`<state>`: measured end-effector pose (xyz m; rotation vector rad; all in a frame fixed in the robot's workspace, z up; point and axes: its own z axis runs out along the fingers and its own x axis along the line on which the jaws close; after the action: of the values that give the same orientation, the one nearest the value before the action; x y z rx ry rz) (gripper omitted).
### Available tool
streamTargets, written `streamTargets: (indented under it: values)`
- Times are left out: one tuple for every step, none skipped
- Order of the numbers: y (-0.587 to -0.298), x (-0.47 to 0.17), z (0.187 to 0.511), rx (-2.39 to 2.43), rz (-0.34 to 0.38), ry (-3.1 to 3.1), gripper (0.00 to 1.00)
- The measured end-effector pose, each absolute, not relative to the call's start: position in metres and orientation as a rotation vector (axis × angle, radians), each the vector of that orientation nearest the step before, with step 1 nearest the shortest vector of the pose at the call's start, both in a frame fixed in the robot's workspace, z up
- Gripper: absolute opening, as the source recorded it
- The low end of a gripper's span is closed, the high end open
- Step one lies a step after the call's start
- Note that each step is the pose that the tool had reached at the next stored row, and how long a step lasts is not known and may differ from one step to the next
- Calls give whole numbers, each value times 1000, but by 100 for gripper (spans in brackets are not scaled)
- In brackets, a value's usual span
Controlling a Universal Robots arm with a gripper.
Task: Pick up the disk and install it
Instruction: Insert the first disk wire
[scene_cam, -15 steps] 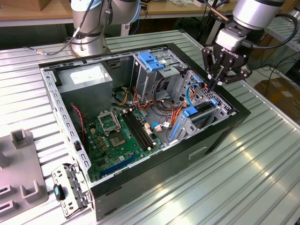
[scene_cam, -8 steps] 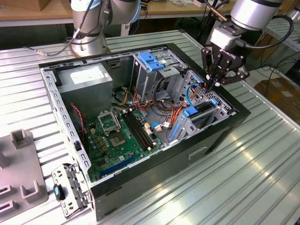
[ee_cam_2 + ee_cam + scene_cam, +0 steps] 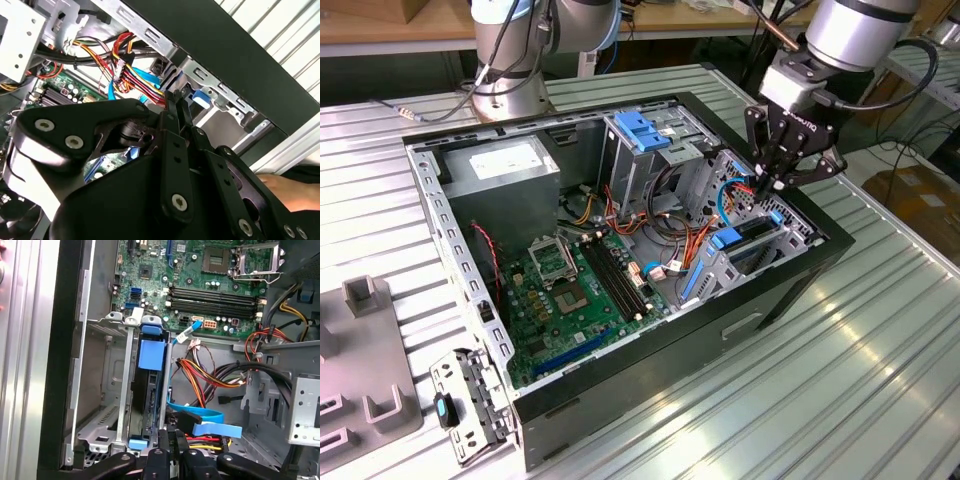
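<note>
- The claw [image 3: 767,186] hung inside the open case [image 3: 740,325], fingers drawn together, gripping nothing visible.
- The disk [image 3: 150,390] stood on edge in the bay [image 3: 107,405] just beside the claw, blue frame showing.
- The motherboard [image 3: 575,290] lay farther in.
- The case sat on the table [image 3: 860,380].

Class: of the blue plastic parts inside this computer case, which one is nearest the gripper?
The blue tab on the bay directly below the gripper; the blue handle sits farther off.

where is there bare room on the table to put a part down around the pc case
Bare ribbed table lies open at the exterior view's right of the computer case. The exterior view's left is crowded by grey fixtures and a metal bracket; the gripper hangs over the drive bay.
</note>
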<state>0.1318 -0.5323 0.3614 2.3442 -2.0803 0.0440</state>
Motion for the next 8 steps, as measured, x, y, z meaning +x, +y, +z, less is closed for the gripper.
streamTargets:
  values:
    - [-534, 131, 361, 2344, 44, -2080, 17]
    - [-535, 130, 361, 2344, 44, -2081, 17]
    - [-536, 128, 361, 2348, 43, -2084, 17]
    - [-537, 127, 360, 2351, 42, -2087, 17]
    - [-537, 127, 359, 2352, 42, -2088, 17]
    - [-537, 127, 359, 2350, 42, -2090, 17]
    - [-537, 127, 358, 2344, 42, -2096, 17]
    - [-537, 127, 357, 2339, 42, -2102, 17]
